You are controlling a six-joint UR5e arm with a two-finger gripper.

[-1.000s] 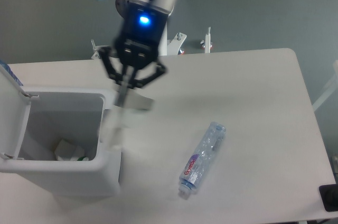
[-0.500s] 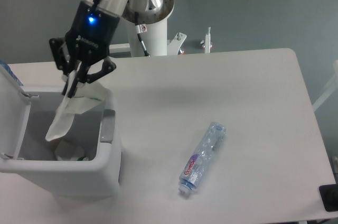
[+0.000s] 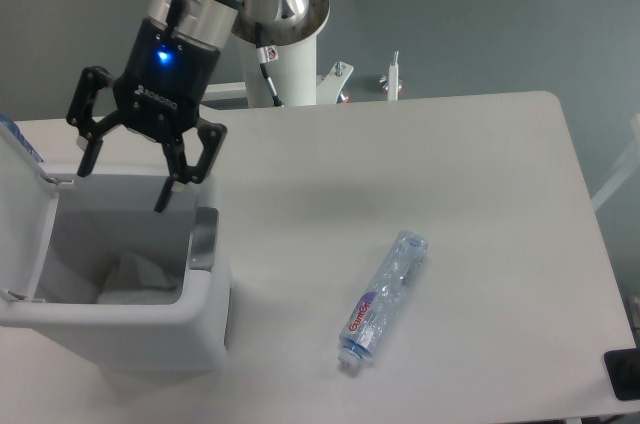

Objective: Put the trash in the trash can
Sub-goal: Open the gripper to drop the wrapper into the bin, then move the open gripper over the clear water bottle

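Above the trash can [image 3: 120, 329], the end effector [image 3: 125, 179] hangs spread wide, holding nothing.

The arm reaches down-left, its gripper [image 3: 125, 184] hanging with jaws spread wide apart and holding nothing.

Robotics lab, arm pedestal [image 3: 285, 54] behind white table [image 3: 450, 174], grey floor [image 3: 480, 14]

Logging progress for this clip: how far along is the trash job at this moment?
About halfway. White trash already lies inside the trash can. The gripper hangs open and empty over the bin's opening. Left to do: the crushed bottle lies on the table, untouched.
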